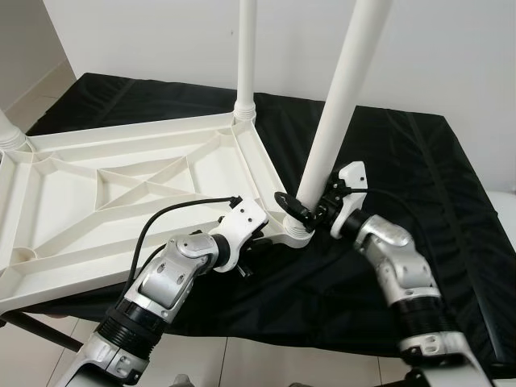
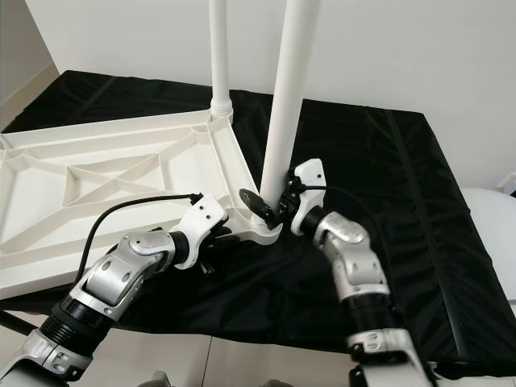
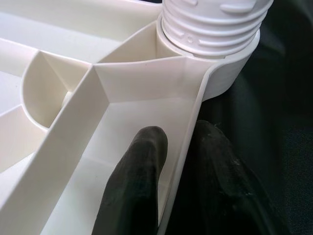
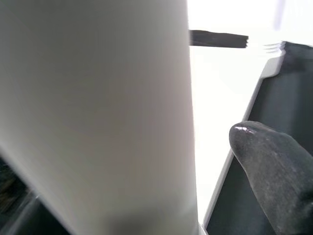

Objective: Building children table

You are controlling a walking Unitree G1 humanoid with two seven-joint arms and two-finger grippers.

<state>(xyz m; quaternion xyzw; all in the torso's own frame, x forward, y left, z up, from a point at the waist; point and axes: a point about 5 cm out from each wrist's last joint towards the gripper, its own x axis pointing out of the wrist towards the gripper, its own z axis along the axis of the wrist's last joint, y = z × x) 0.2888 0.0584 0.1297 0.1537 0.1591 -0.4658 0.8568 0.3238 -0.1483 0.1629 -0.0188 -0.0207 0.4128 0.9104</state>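
- Black cloth [image 1: 419, 185] covers the counter under a plain white wall, and the white plastic tabletop [image 1: 97, 201] lies on it upside down, ribbed underside up, its near edge lying short of the counter's front.
- One white leg [image 1: 246, 56] stands upright in the far corner socket; another leg [image 1: 343, 97] leans a little in the near corner socket [image 1: 294, 230], its coarse thread still showing above the collar in the left wrist view, so by my judgement it is not yet screwed home.
- The tabletop looks like light, hollow moulded plastic: stiff along its ribs, smooth and rather slippery, and likely to slide or turn on the cloth when a leg is twisted.
- The rim wall beside the socket is the sensible hold, thin enough to pinch. The left end effector [image 3: 173, 161] does just that, nearly closed, one finger inside the rim and one outside.
- The leg is a smooth rigid tube with nothing to key against, best taken low by the socket, where leverage is short.
- The right end effector [image 1: 310, 208] sits there, fingers either side of the tube and open around it, with a gap between one finger and the tube.
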